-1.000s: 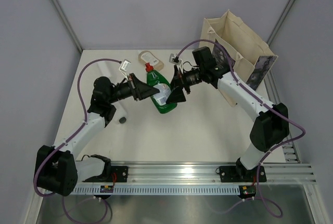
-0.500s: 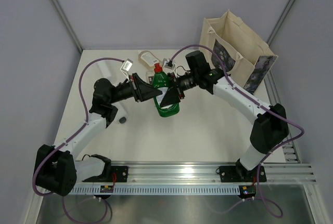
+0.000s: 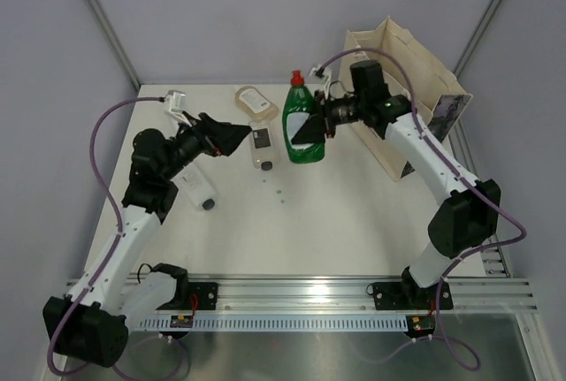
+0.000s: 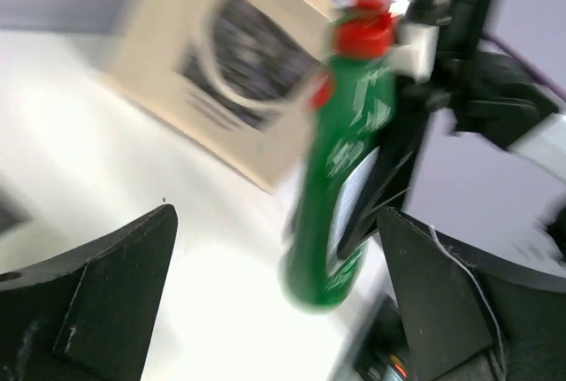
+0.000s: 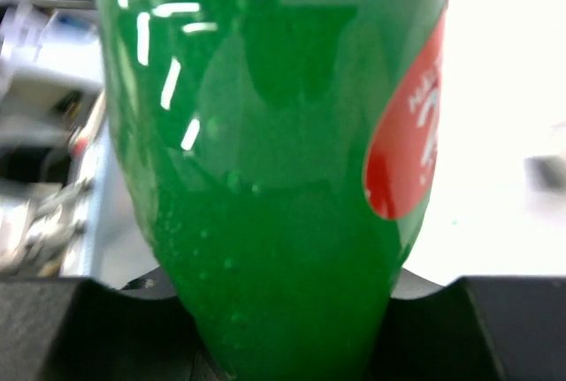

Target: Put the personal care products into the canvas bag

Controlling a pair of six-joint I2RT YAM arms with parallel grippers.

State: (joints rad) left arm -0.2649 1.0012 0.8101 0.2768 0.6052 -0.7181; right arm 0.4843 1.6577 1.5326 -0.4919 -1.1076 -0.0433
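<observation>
A green bottle (image 3: 303, 133) with a red cap hangs upright above the table, and my right gripper (image 3: 307, 126) is shut on its body. In the right wrist view the green bottle (image 5: 274, 178) fills the frame between the fingers of the right gripper (image 5: 283, 350). My left gripper (image 3: 237, 138) stands open and empty to the bottle's left, clear of it. The left wrist view shows the green bottle (image 4: 340, 178) beyond the wide-open left gripper (image 4: 276, 222), with the canvas bag (image 4: 221, 72) behind. The canvas bag (image 3: 407, 63) stands upright at the back right.
A beige pouch (image 3: 255, 101) lies at the back of the table. A clear bottle (image 3: 262, 147) lies just right of the left gripper, and another clear, black-capped bottle (image 3: 196, 188) lies under the left arm. Grey walls close in both sides.
The left gripper opened, let go of the green bottle and drew back to the left. The right gripper shut on the bottle and carried it up and right, toward the bag.
</observation>
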